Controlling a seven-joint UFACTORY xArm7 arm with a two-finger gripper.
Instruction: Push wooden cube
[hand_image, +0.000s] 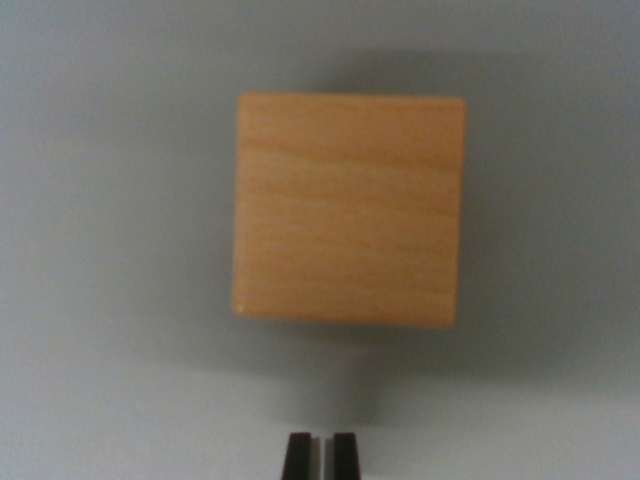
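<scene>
wooden cube (348, 208) sits on the worktop (100, 250) ahead of the jaws (320, 455), up the frame from them, roughly centred on their line but a touch toward the wrist view's right. one square face shows, light tan, faint grain lines running side to side. edges look parallel to the frame, corners slightly rounded. picture is soft, no finer detail readable.

jaws: only the two dark fingertips (297, 457) poke in at the bottom edge, upright, side by side, with just a thin pale sliver between them. nearly closed, nothing gripped. cannot tell if the tips actually touch lower down, out of frame.

cube and jaws apart: a band of bare worktop lies between the cube's near edge and the tips, no contact. a soft shadow falls on the worktop just below the cube's near edge, toward the jaws, and another darker patch sits past its far edge and toward the wrist view's right.

worktop is plain pale grey, matte, lighter near the jaws, dimmer beyond the cube. cannot tell whether the tips touch the worktop or hang above it.
</scene>
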